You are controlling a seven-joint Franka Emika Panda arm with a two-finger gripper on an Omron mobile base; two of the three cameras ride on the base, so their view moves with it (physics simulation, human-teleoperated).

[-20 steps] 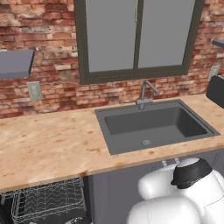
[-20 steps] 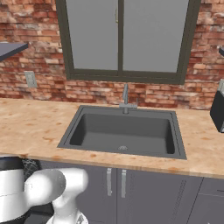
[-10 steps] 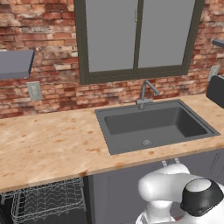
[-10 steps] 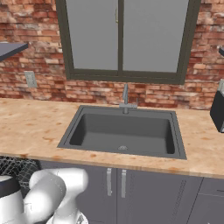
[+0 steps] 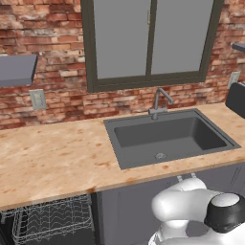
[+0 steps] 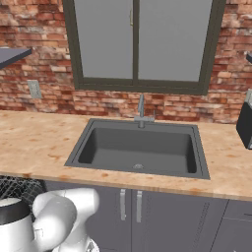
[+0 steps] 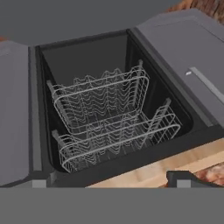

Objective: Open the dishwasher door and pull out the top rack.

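The dishwasher stands open. Its dark cavity (image 7: 87,57) holds two wire racks. The top rack (image 7: 118,140), a white-silver wire basket with upright tines, lies closest to the wooden counter edge (image 7: 144,173). It sits inside the cavity under the counter (image 5: 52,217) and shows at the left edge (image 6: 15,189). A flat dark grey panel beyond the cavity looks like the dishwasher door (image 7: 87,17), folded down. My gripper (image 7: 111,181) is open, its dark fingertips (image 7: 183,177) spread wide with nothing between them. It hangs back from the racks, touching neither.
Grey cabinet doors (image 7: 188,57) with a silver handle (image 7: 208,85) flank the cavity. Above, the wooden counter (image 5: 52,158) carries a dark sink (image 5: 167,136) with a faucet (image 5: 158,103). A dark appliance (image 6: 244,125) stands at the counter's right end.
My arm has swung lower and outward in both base views, its dark cap dropping toward the frame corners. The top rack has stayed where it was. The gripper has stayed open.
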